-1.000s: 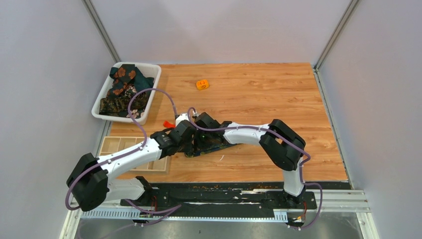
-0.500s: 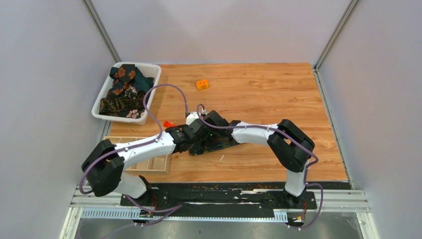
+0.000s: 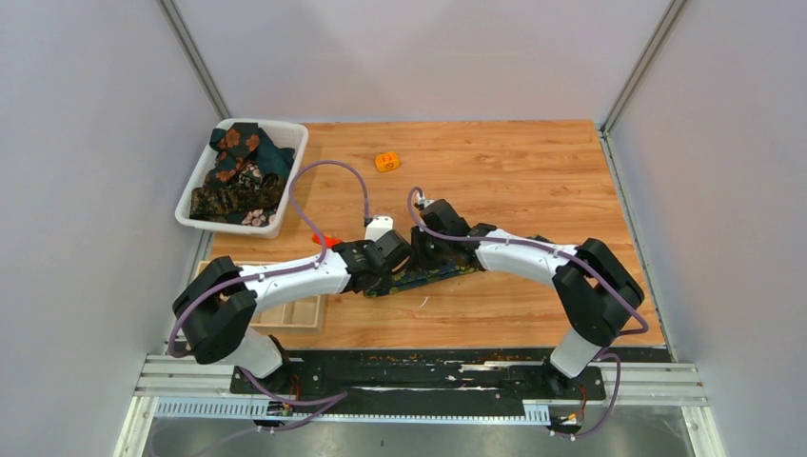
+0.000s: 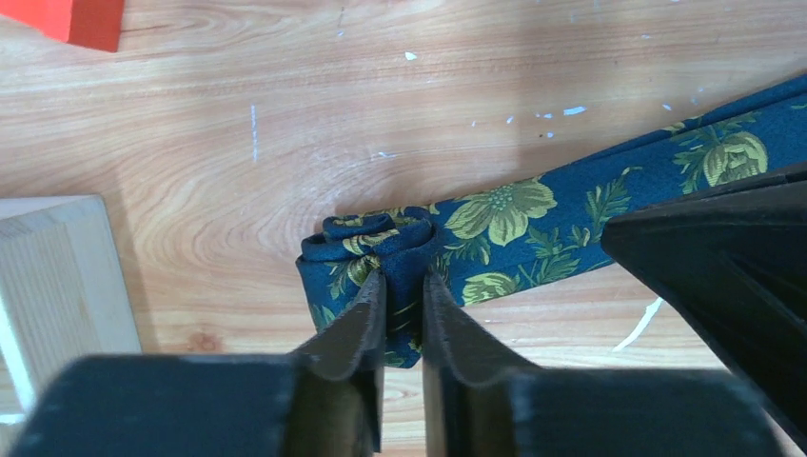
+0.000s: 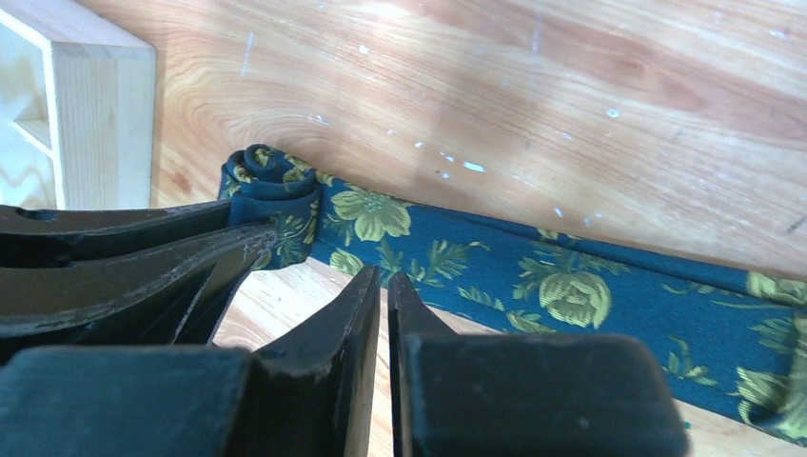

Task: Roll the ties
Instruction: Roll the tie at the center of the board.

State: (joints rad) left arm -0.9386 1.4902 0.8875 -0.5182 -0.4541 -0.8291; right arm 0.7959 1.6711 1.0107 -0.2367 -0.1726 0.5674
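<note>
**Left wrist view: my left gripper (image 4: 402,283) pinches the rolled end of the navy tie (image 4: 495,214)**

My left gripper is almost fully closed. A fold of the tie's small roll is caught between its two fingertips. The roll sits right at my tips, a tight coil of dark blue cloth printed with yellow-green flowers.

From the roll, the flat unrolled length runs away to the right of my left fingers across the wooden table (image 4: 476,95). It passes just beyond the tips of my right gripper (image 5: 383,278). Those right fingers are all but closed, with only a sliver of gap between them, and I see nothing held in it. Their tips sit at the tie's near edge, a little to the right of the roll. I cannot tell whether they touch the cloth.

Left of my left fingers is the corner of a pale wooden box (image 4: 57,286), near the roll but apart from it. Beyond and to the left is the corner of a red piece (image 4: 67,17).

Seen from above, a white bin (image 3: 285,186) holding other ties (image 3: 238,171) lies well beyond and left of both grippers. A small orange piece (image 3: 386,162) lies beyond them.
</note>
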